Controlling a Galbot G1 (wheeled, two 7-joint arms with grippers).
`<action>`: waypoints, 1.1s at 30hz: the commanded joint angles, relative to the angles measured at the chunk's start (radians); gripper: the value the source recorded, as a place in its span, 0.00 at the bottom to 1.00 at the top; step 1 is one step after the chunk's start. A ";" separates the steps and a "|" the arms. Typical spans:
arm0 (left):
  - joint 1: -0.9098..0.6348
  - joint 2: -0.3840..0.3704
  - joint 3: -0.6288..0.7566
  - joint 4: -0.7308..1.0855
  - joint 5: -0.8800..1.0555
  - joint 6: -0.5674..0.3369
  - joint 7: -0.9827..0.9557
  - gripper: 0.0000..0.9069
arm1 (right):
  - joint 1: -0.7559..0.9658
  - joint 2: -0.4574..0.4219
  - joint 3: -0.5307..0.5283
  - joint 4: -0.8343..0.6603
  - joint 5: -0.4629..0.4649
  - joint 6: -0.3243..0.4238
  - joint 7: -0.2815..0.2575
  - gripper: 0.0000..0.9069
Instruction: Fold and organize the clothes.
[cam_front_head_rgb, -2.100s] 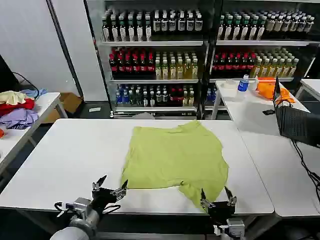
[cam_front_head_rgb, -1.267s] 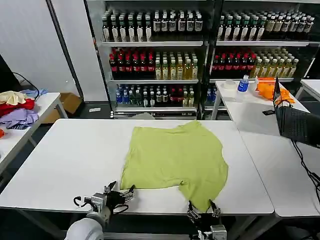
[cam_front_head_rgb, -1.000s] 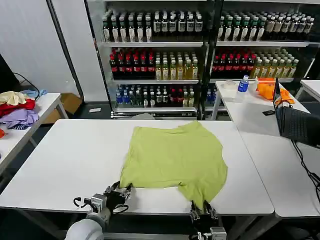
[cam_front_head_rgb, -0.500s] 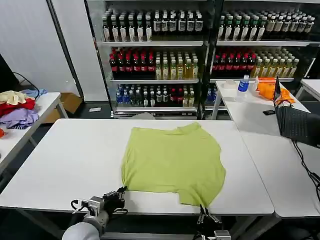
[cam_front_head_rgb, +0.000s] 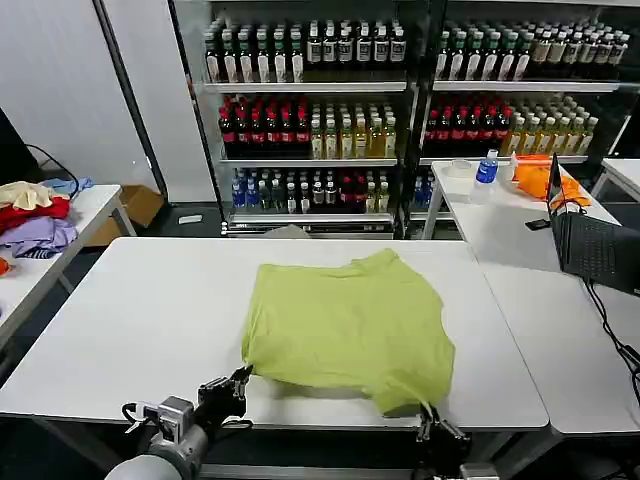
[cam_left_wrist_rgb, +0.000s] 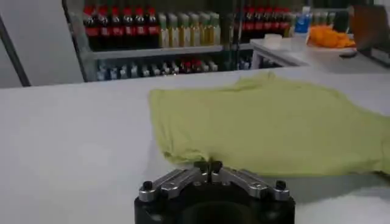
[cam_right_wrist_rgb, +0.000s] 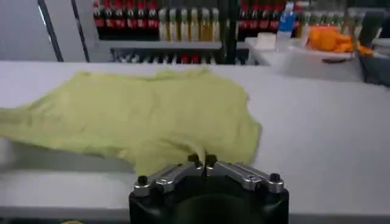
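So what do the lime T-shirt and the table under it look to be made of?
T-shirt: soft matte knit, probably cotton; it drapes and wrinkles where the left gripper and right gripper pinch its edge. Table: hard, smooth white top, likely laminate, with a faint sheen.

I see the plain lime T-shirt (cam_front_head_rgb: 345, 325) spread mostly flat on the white table (cam_front_head_rgb: 130, 320), collar toward the right side, its surface lightly wrinkled, with both near corners bunched and lifted a little off the tabletop close to the front edge.
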 joint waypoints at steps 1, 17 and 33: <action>0.015 0.003 -0.018 -0.051 -0.003 -0.002 0.003 0.01 | 0.048 -0.070 0.066 0.013 0.035 0.008 -0.006 0.00; -0.223 -0.016 0.073 0.182 -0.046 -0.017 0.013 0.02 | 0.411 -0.187 -0.041 -0.245 0.160 -0.011 0.003 0.00; -0.363 -0.038 0.152 0.311 -0.059 -0.030 -0.003 0.01 | 0.540 -0.189 -0.111 -0.402 0.105 -0.003 -0.022 0.00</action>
